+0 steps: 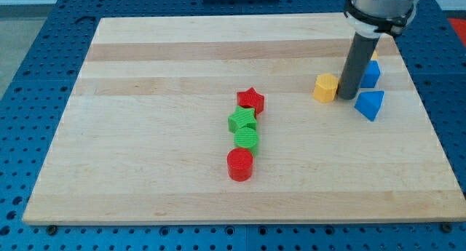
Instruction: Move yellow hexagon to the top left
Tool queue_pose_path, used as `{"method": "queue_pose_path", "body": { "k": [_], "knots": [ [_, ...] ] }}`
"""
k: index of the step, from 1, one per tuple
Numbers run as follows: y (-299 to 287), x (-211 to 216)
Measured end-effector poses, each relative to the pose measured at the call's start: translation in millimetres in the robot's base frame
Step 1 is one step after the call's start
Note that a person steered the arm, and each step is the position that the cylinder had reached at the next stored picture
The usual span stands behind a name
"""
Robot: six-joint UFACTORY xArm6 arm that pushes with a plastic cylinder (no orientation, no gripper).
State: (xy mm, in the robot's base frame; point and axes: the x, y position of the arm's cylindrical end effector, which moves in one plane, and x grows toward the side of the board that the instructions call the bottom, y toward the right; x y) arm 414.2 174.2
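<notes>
While the rod is planted upright, my tip (346, 97) is seen touching the right side of the yellow hexagon (326, 87), upper right of the wooden board (145, 76). No gripper fitted, nothing held. Blue blocks (370, 104) are located just right.

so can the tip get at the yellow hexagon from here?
Probably yes. My tip sits right beside the yellow hexagon, on its right in the view, with nothing between them. The blue blocks lie on the tip's far side, out of the way of a leftward push.
</notes>
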Motion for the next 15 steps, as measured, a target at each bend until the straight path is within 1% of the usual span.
{"method": "queue_pose_path", "body": {
  "k": [1, 2, 3, 6, 8, 9, 10, 11, 12, 14, 15],
  "knots": [
    [-6, 0],
    [-38, -3],
    [-79, -7],
    [-185, -62],
    [-279, -74],
    [-285, -67],
    [-251, -29],
    [-198, -30],
    [-221, -59],
    [-302, -123],
    [-300, -104]
  ]
}}
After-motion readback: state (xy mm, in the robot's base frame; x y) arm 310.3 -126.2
